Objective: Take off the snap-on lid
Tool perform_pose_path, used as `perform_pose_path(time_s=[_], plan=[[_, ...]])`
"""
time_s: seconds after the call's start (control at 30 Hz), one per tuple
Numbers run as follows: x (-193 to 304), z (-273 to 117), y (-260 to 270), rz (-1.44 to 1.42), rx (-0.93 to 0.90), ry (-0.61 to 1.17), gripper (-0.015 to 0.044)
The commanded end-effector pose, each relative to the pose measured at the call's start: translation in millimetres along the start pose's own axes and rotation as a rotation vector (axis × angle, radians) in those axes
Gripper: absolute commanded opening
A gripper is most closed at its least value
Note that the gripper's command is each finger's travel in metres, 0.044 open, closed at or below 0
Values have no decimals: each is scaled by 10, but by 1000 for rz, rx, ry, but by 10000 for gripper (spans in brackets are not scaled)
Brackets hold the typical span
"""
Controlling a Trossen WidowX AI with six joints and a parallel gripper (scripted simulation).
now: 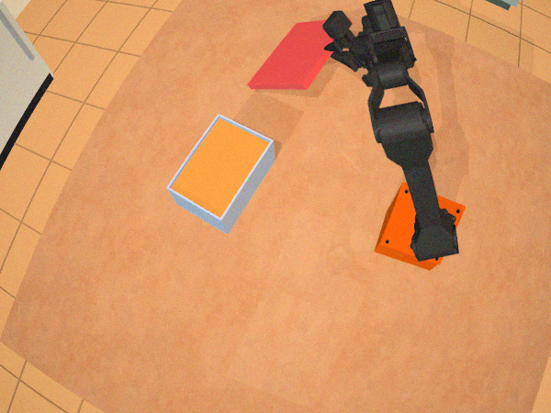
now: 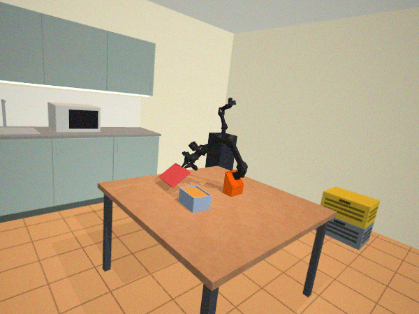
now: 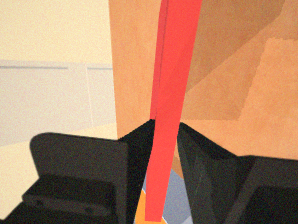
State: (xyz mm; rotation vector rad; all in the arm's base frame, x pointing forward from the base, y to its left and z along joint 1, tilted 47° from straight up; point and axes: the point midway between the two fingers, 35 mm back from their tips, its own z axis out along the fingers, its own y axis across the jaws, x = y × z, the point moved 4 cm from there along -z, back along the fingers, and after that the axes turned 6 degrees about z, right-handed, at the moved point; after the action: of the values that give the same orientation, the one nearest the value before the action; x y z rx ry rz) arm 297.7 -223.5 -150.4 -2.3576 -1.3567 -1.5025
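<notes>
In the exterior view, a brown tabletop [image 1: 285, 312] [image 2: 223, 237] [image 3: 210, 105] on dark legs points one corner toward the bottom of the frame. Nearest on it, at the centre, stands the light blue, straight-walled storage box [image 1: 250, 188] [image 2: 201, 204] [image 3: 175, 197], upright and open, its orange inside showing. Farther back and right is the bright orange wedge-shaped base [image 1: 399, 225] [image 2: 232, 190], dotted with dark bolts, carrying the black jointed arm [image 1: 404, 126] [image 2: 238, 153].

Left of centre, beyond the box and apart from it, is the flat red lid [image 1: 291, 60] [image 2: 174, 175] [image 3: 172, 65], tilted, with a shadow cast on the wood; whether its lowest edge touches the tabletop, I cannot tell. The black claw [image 1: 330, 50] [image 2: 184, 165] [image 3: 166, 126] is narrowed onto the lid, one finger on each side, gripping it at its far edge as the exterior view has it. In the wrist view the lid appears edge-on, a red strip running from the top of the frame down between the fingers.

Behind the table, a dark pedestal [image 2: 214, 150] stands at the centre, with a yellow crate [image 2: 349, 206] on a grey crate [image 2: 349, 234] at lower right. At left, a white microwave [image 2: 58, 120] sits on the counter beneath grey-green wall cabinets [image 2: 73, 56].
</notes>
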Motion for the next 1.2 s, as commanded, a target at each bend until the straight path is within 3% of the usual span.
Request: perform_pose_path(time_s=[0.0, 1.17], plan=[[-4, 21, -34, 7, -2, 2, 0], [-21, 204, -250, 8, -2, 4, 0]])
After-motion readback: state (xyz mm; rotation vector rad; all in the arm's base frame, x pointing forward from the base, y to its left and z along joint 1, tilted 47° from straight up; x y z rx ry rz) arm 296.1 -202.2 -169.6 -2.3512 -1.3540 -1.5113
